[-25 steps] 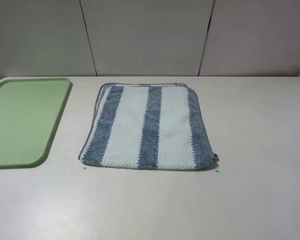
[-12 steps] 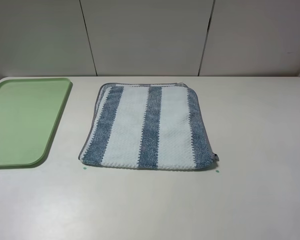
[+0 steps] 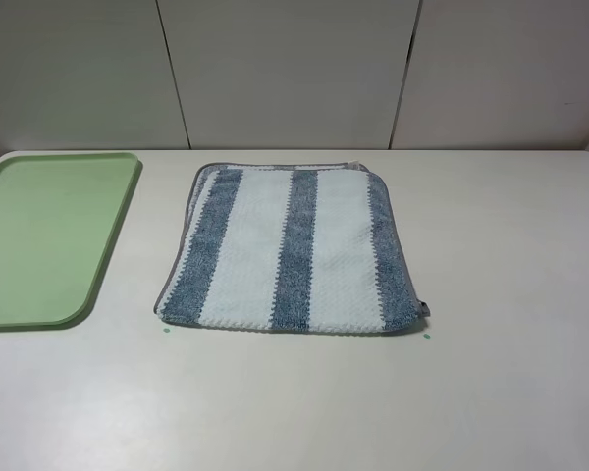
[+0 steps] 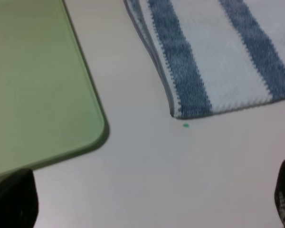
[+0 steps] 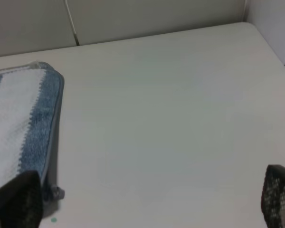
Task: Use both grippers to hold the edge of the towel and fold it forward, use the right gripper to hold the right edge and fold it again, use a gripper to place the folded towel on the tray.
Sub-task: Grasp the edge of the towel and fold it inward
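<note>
The blue-grey and pale striped towel point(image 3: 290, 250) lies flat in the middle of the table, with doubled grey hems showing along its left side point(image 4: 152, 47). A small tag point(image 3: 424, 308) sticks out at its near right corner. The light green tray point(image 3: 39, 235) rests to its left, apart from it. Neither arm shows in the high view. My left gripper point(image 4: 147, 209) is open above bare table near the towel's near left corner point(image 4: 180, 111) and the tray's corner point(image 4: 92, 135). My right gripper point(image 5: 147, 209) is open beside the towel's right edge point(image 5: 50, 123), holding nothing.
Small green dots mark the table just off the towel's near corners point(image 3: 166, 330) point(image 3: 425, 336). White wall panels point(image 3: 294, 74) close the far side. The table's right edge meets a side wall point(image 5: 270, 42).
</note>
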Action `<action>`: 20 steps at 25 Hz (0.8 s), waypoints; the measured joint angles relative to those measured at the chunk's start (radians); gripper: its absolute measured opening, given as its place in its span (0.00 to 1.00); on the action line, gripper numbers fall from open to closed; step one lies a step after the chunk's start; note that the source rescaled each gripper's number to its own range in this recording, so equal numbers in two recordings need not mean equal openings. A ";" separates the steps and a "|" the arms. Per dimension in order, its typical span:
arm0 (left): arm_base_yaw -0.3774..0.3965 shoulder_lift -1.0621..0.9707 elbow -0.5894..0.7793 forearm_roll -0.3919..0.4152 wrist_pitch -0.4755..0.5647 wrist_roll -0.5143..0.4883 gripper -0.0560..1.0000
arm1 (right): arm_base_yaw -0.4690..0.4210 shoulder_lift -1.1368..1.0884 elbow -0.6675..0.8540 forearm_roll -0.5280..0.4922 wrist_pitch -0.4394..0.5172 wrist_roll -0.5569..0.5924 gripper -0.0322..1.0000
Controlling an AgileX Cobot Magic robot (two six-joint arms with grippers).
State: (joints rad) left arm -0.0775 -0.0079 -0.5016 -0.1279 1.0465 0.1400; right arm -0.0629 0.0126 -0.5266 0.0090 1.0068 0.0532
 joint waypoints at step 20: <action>0.000 0.362 -0.166 0.032 -0.203 -0.026 0.96 | 0.000 0.542 -0.303 0.008 -0.086 -0.047 1.00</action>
State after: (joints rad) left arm -0.0775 0.3546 -0.6672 -0.0963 0.8439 0.1140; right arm -0.0629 0.5545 -0.8298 0.0175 0.9205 0.0065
